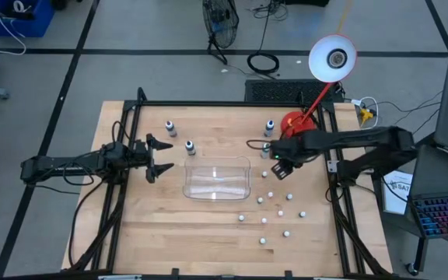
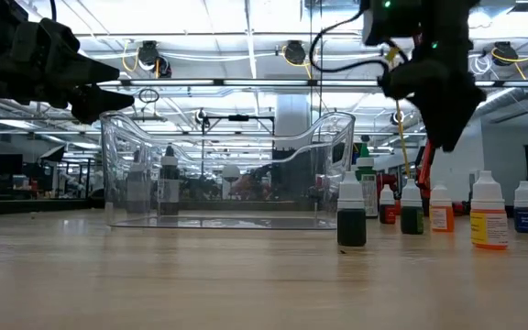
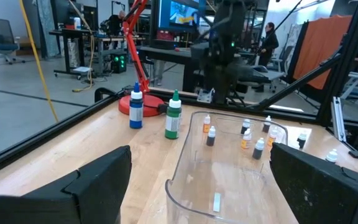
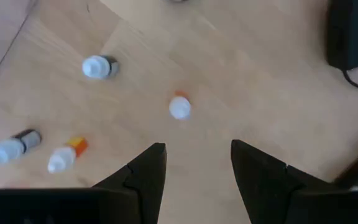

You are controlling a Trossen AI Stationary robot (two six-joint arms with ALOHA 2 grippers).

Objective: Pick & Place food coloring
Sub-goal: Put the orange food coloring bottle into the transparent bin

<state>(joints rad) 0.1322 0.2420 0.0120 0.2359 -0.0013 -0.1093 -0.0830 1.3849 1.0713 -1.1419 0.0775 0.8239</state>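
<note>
Left pincer [image 1: 164, 156]: hovering over the counter [image 1: 169, 225] just left of the tray, jaws spread wide, holding nothing.
Right pincer [image 1: 281, 171]: up above the counter right of the tray, pointing down, fingers [image 4: 143, 171] partly apart, nothing between them.
Tray [image 1: 217, 180]: clear, mid-counter, sitting between the two pincers; looks empty from above.
Food coloring [image 1: 278, 214]: tiny bottles scattered upright on the counter right of and in front of the tray, none in the tray.
Under the right pincer: an orange bottle [image 4: 179, 107] standing just ahead of the fingertips, a dark one [image 4: 98, 67] farther off, two more [image 4: 36, 151] side by side.
Low view: dark-bodied bottle [image 2: 351, 213] nearest, orange ones [image 2: 489, 218] off to the right.
Bigger bottles: two [image 1: 180, 136] behind the tray's left end, a blue [image 3: 135, 110] and a green [image 3: 173, 116] near the lamp base.
Lamp [image 1: 331, 60]: red stand at the counter's far right corner, white shade.
</note>
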